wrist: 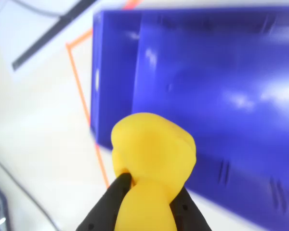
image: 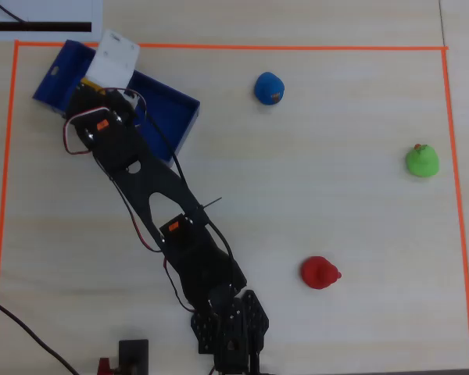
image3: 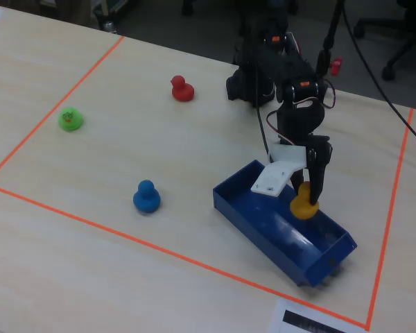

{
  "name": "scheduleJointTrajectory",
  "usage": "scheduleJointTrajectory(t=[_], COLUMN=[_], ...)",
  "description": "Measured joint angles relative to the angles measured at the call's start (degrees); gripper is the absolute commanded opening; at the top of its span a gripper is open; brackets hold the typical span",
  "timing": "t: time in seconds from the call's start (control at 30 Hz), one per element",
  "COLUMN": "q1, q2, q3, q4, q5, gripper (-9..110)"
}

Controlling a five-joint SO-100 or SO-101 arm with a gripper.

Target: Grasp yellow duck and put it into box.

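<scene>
Wrist view: yellow duck (wrist: pixel 151 159) between fingers (wrist: pixel 108 207)

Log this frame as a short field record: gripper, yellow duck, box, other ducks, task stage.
gripper: the gripper shut on the yellow duck, held above the box
yellow duck: in the grip, over the box's interior in the fixed view, not yet released
box: the box, dark blue, open, nothing seen on its visible floor
other ducks: the red duck, the green duck and the blue duck, all on the table, apart from the box
task stage: carried to the box, drop pending
</scene>
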Motion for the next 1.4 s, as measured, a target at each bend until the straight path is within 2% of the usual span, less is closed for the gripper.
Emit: scheduleJointTrajectory(t=[0.33,0.43,0.5,0.77,0.9,0.93,1.0,1.03,1.2,1.4], q1=[4.04,3.78,3.78,4.39,7.12,7.91,8.96,9.05,8.35,13.89], q2=[-2.72,-2.99,-3.08,-2.11,4.31,6.50,11.69,15.38,38.85,74.00], q3=[-2.99,-0.70,0.88,2.99,2.11,2.11,2.29,3.34,20.04,53.26], q4=[5.89,7.73,7.73,10.55,15.91,17.67,21.53,23.29,25.22,20.57], q5=[-9.32,-11.95,-12.30,-13.27,-14.77,-15.56,-16.52,-16.87,-18.02,-24.87], gripper=[0,19,27,37,31,26,6,0,0,0])
